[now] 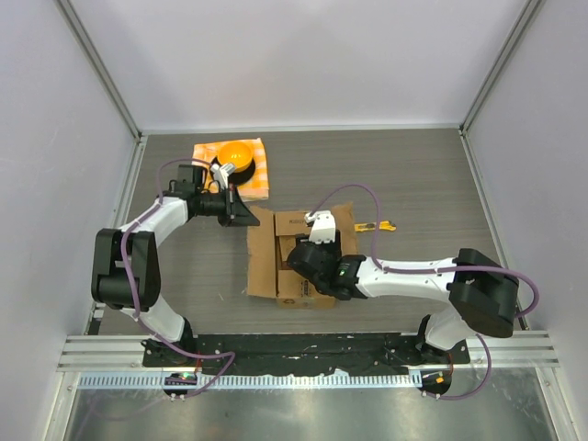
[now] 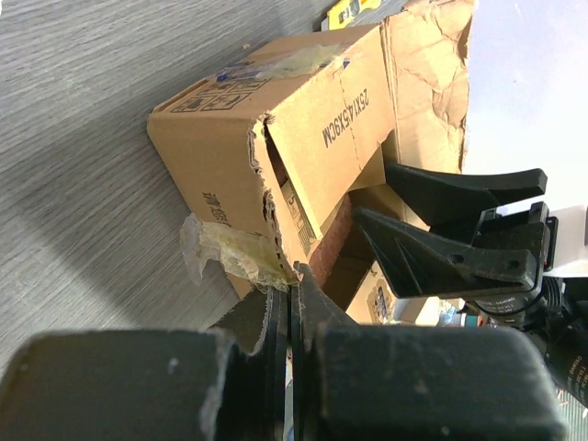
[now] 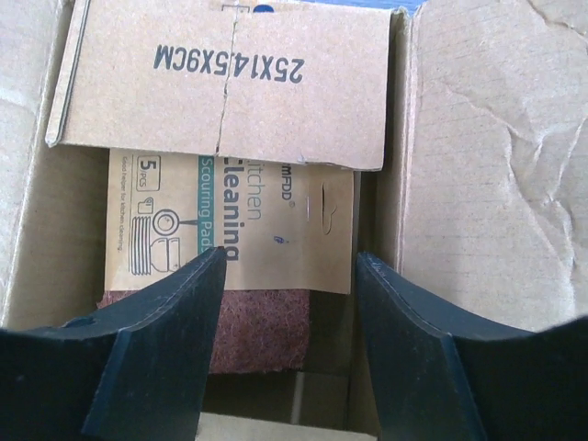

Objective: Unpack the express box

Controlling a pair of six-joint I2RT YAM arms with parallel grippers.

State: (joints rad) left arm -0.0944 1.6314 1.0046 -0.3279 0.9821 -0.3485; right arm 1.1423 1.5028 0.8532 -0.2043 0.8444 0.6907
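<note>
**Reaching into the open box for the pad pack**

The express box (image 1: pixel 266 266) sits in the middle of the tabletop (image 1: pixel 413 175), with its outer flaps folded out. The right jaws are spread and hang just above the opening, over a pack of scouring pads (image 3: pixel 248 230) lying inside. The left jaws are pressed together at the torn, taped corner of the box. It seems they pinch a flap edge there, but I cannot tell for sure. One inner flap (image 3: pixel 230 83) covers the upper part of the pack. If the right jaws come down too near it, they may close on cardboard. The pack may also catch under this flap when lifted and drag the box, if the corner is not really held.
</note>
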